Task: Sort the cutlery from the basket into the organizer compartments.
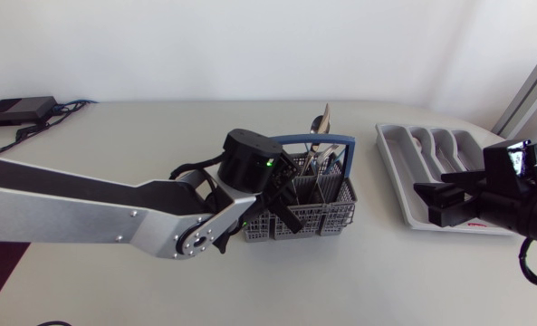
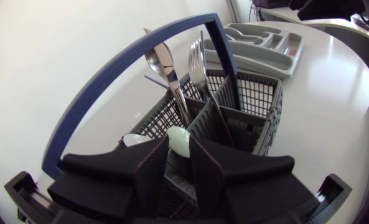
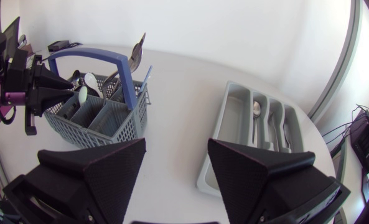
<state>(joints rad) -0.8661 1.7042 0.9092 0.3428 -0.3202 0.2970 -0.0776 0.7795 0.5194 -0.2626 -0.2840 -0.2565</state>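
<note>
Basket point(image 1: 318, 215), just one, sits mid-frame on the counter point(image 1: 368, 281), with one organizer point(image 1: 431, 154) at right. The left hand point(image 2: 179, 149) pinches one white utensil point(image 2: 178, 139) inside the basket. The right hand point(image 3: 176, 144) is spread wide beside the organizer.

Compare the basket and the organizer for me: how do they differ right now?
The basket is dark open mesh with a blue handle; the organizer is a pale solid tray without one. The basket's cutlery stands upright; the organizer shows a spoon and other cutlery, lying flat. Both are grey and compartmented.
</note>
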